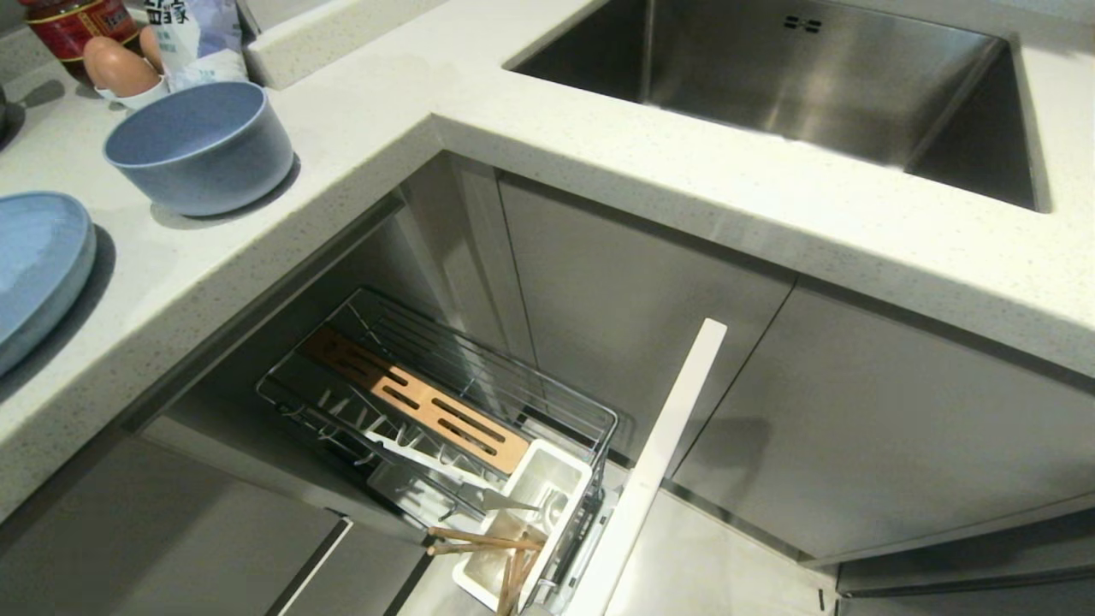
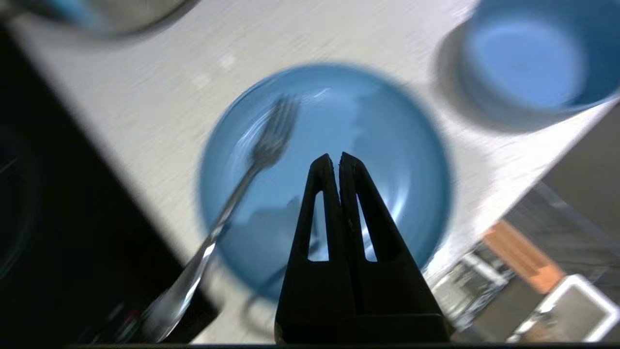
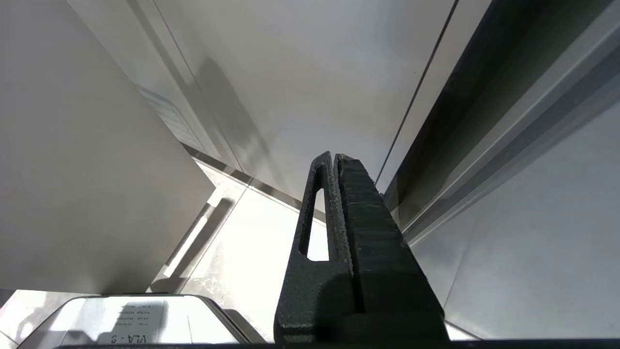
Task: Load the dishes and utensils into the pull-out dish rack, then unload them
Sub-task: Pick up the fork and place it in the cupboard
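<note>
Closed right tool (image 3: 335, 156) before grey cabinet fronts (image 3: 315, 72)

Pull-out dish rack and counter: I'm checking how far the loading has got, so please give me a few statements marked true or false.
1. The chopsticks are in the white cutlery box of the dish rack. True.
2. The plate stands in the rack. False: it lies on the counter.
3. A fork lies on the plate. True.
4. The left gripper is open. False: shut, empty, above the plate.
5. The bowl is in the sink. False: on the counter.
</note>
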